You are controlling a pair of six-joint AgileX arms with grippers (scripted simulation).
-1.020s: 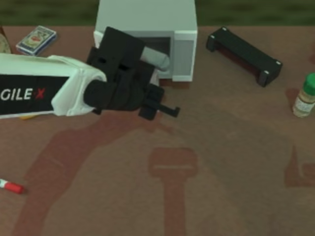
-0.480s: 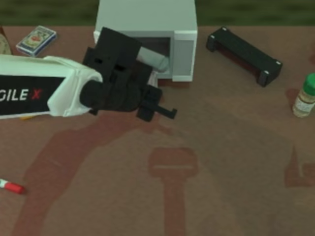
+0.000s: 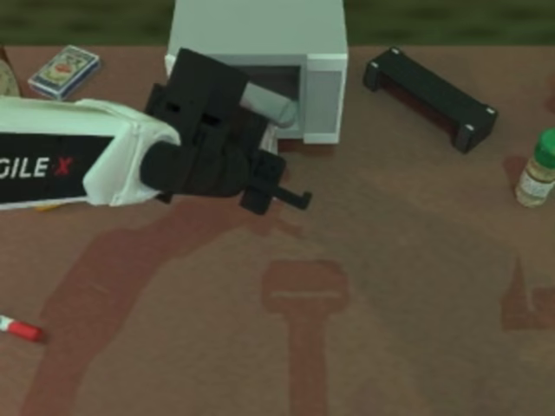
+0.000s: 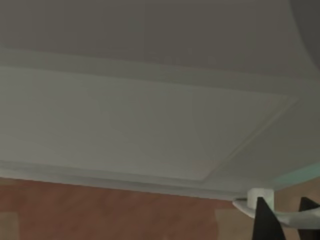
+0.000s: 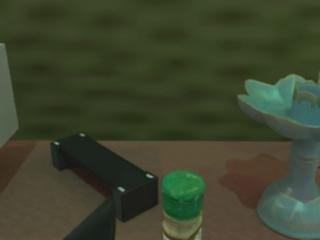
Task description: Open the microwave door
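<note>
microwave door (image 3: 279,106) is part way open, swung out from the microwave (image 3: 260,35) at the table's back. my left gripper (image 4: 280,220) pinches its handle (image 4: 260,196) shut. i think i should pull it wider next. arm writing reads "gile x". right arm is out of sight, fingers unknown

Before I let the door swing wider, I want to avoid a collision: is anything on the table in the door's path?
Nothing visible blocks it. The left gripper is at the microwave door, and the table in front of the microwave is bare; the card box lies off to the left.
</note>
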